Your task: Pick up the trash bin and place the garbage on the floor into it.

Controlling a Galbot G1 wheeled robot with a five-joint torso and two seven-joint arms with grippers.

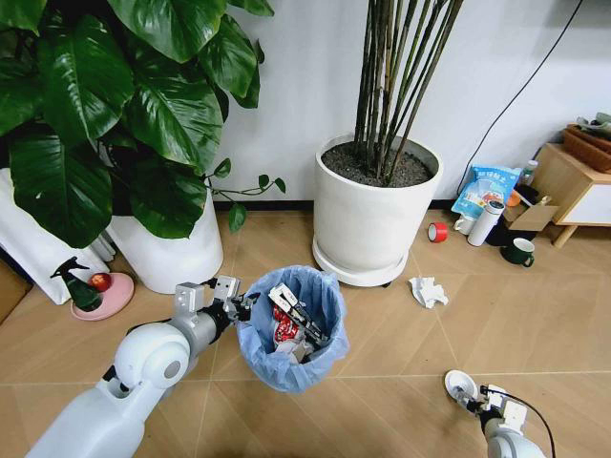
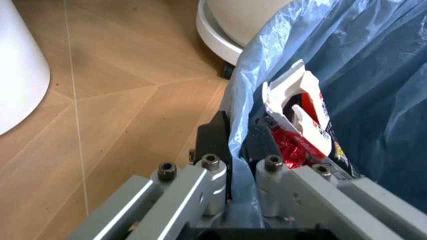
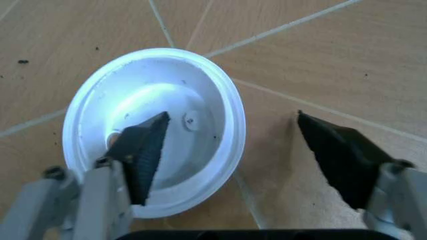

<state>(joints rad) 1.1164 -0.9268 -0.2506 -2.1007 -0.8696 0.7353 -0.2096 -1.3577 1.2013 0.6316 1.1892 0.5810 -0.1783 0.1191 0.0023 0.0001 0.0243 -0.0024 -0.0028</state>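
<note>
My left claw [image 2: 230, 145] is clamped on the bin [image 1: 292, 327] rim, one finger outside, one inside the blue liner, holding it off the floor [image 1: 401, 343] with wrappers already inside. My right claw [image 3: 230, 150] hangs spread wide over the white disc [image 3: 155, 131]: one fingertip [image 3: 143, 145] above its hollow, the other beyond its edge over bare tile. The disc is shallow and slick, so I judge a pinch on the rim could skid it away. A paper wad [image 1: 428, 291] lies farther off.
</note>
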